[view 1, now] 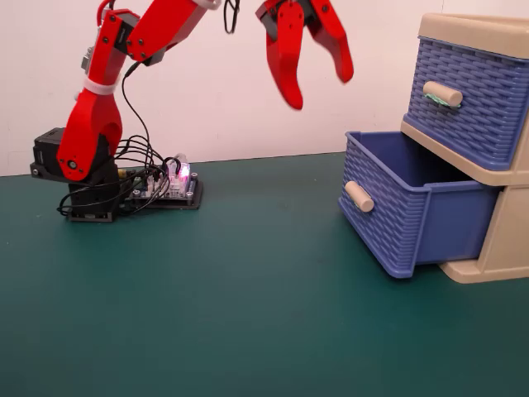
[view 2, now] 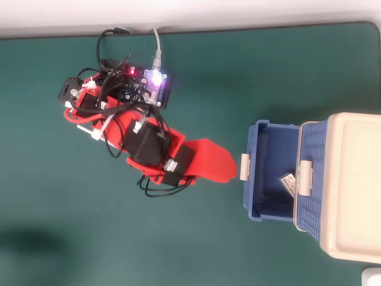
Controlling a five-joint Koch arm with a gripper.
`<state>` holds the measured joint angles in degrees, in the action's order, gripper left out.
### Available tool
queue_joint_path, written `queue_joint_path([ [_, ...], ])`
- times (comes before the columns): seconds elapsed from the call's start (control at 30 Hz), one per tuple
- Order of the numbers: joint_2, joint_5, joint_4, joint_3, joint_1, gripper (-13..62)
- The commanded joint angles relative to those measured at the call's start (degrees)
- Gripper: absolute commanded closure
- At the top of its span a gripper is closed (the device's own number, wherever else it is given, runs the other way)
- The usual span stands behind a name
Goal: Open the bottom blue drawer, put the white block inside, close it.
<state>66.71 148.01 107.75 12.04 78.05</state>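
No brand, label or readable writing shows on anything in either view. There are two blue wicker-textured plastic drawers in one beige plastic frame. The bottom blue drawer, with a plain beige cylindrical handle, is pulled out over the dark green table mat. The upper blue drawer, its handle marked with green tape, sits pushed in. One small white rectangular block lies inside the open bottom drawer, near its back and partly under the upper drawer's front in the overhead view. One red plastic arm stands on a black base at the left of the fixed view; its gripper hangs high in the air, left of the drawers, touching nothing, its two red jaws spread apart and empty. One circuit board with lit pink lights and black cables lies beside the base.
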Motion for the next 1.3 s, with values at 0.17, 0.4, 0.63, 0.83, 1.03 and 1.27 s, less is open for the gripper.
queue_joint_path([
  [0.17, -11.1, -0.4, -4.0, -0.4, 0.2, 15.7],
  [0.4, -15.2, -0.1, -12.0, -0.4, 3.2, 15.5],
  [0.63, -21.7, -0.3, -30.3, -0.4, 7.4, 15.1],
  [0.83, -23.5, -0.1, -38.1, -0.5, 8.6, 14.9],
  [1.03, -25.2, 0.2, -43.3, -0.6, 9.0, 15.0],
  [1.27, -10.8, 0.3, -24.1, -0.8, 6.2, 14.9],
])
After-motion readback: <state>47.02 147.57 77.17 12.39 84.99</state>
